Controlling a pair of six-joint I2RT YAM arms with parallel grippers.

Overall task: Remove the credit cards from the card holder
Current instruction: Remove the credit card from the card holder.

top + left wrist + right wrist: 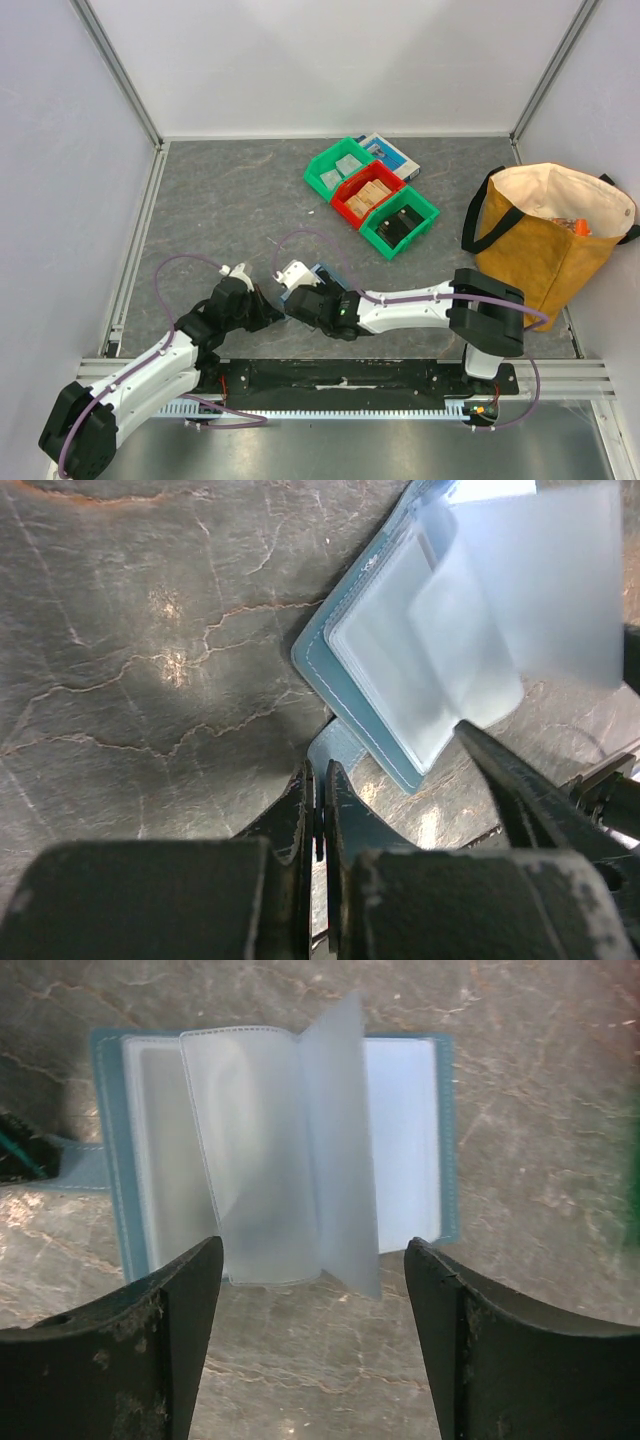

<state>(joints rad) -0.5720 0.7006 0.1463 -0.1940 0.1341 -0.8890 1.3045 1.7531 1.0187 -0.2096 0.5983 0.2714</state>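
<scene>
The card holder (pixel 105 1160), slate-blue, lies open on the dark table, and its frosted plastic sleeves stand fanned up. It also shows in the left wrist view (pixel 318 670) and, mostly hidden by the grippers, in the top view (pixel 325 272). No credit card shows clearly; the sleeves are too cloudy to tell what is inside. My left gripper (pixel 318 775) is shut on the holder's small blue tab (pixel 340 748) at table level. My right gripper (pixel 312 1250) is open and empty, its jaws just short of the sleeves' near edge. In the top view the two grippers (pixel 268 312) (pixel 298 303) meet at the holder.
Two green bins (pixel 338 168) (pixel 400 222) and a red bin (pixel 368 194) stand in a diagonal row behind the holder, with a blue-and-white flat box (pixel 392 153) beyond them. A tan tote bag (pixel 545 240) stands at the right. Walls close three sides.
</scene>
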